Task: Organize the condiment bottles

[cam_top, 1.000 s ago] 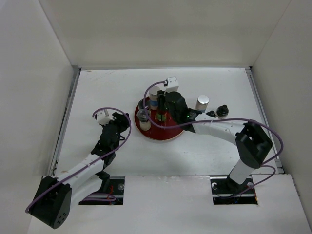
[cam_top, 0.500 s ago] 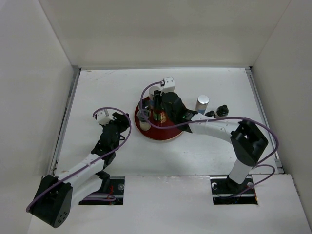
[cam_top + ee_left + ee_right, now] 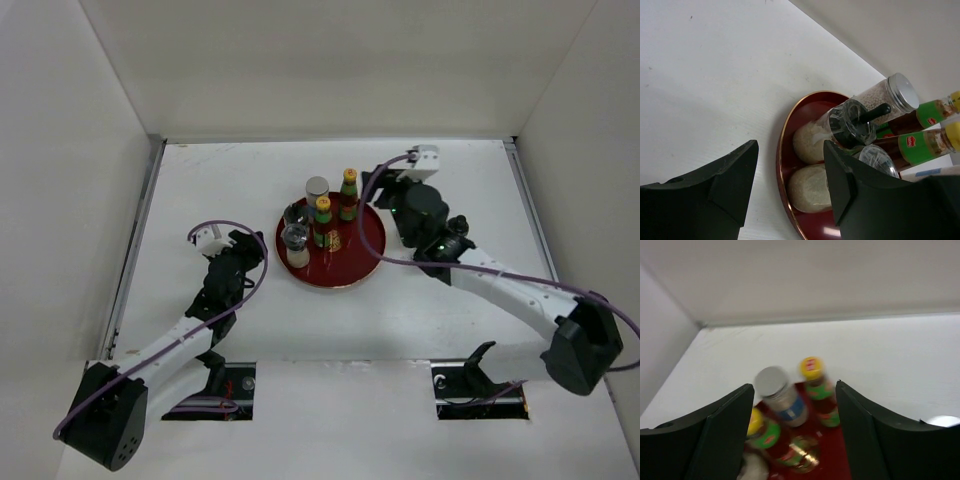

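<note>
The red round tray (image 3: 350,270) holds a silver-capped cylinder (image 3: 317,188), two slim yellow-capped bottles (image 3: 348,190) (image 3: 322,214) and two squat glass jars (image 3: 296,214) (image 3: 296,240). My right gripper (image 3: 383,192) is open and empty just right of the tray; its wrist view shows the silver-capped cylinder (image 3: 774,384) and a yellow-capped bottle (image 3: 813,369) between its fingers, farther off. A dark-capped jar (image 3: 458,224) stands on the table beside the right arm. My left gripper (image 3: 247,250) is open and empty left of the tray, facing the jars (image 3: 810,142).
White walls enclose the table on three sides. The right arm's forearm lies over the table right of the tray and hides what is under it. In the left wrist view the tray rim (image 3: 781,155) is close to the fingers.
My right arm has pulled back from over the tray to its right, open and empty, uncovering the bottles. The silver-capped cylinder on the table is now hidden under it. The left arm has not moved.
</note>
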### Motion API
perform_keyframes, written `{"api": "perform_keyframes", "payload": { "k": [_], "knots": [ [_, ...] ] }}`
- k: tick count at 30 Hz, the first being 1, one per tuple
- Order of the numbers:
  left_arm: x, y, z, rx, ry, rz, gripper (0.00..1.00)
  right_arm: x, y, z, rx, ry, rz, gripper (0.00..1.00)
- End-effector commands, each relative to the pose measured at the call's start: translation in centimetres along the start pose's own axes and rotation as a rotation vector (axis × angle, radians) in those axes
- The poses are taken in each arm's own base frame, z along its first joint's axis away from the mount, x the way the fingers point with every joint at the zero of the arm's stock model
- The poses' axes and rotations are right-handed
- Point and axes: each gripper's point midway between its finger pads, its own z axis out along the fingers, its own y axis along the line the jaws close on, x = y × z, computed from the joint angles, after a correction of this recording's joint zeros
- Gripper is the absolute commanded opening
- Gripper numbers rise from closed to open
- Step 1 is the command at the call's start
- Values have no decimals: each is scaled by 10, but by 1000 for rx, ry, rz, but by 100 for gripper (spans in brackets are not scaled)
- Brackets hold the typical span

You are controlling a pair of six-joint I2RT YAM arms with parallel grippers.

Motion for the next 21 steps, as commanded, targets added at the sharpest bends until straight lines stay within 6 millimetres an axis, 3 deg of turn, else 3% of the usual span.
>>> {"api": "perform_keyframes", "payload": {
  "k": [1,4,8,15,21],
  "knots": [
    [-8,-6,0,27,-30,-33,53,5,-76,-4,224,6,17,73],
    [-5,-10,0,37,-20,-34,53,20,-123,-6,361,81,-39,77],
    [-4,-10,1,37,-13,-32,53,43,-153,0,450,177,-116,84],
    [-6,-9,0,38,-21,-37,53,68,-175,11,499,245,-148,88],
    [-4,-9,1,36,-14,-32,53,75,-177,17,509,264,-151,76]
  ]
}}
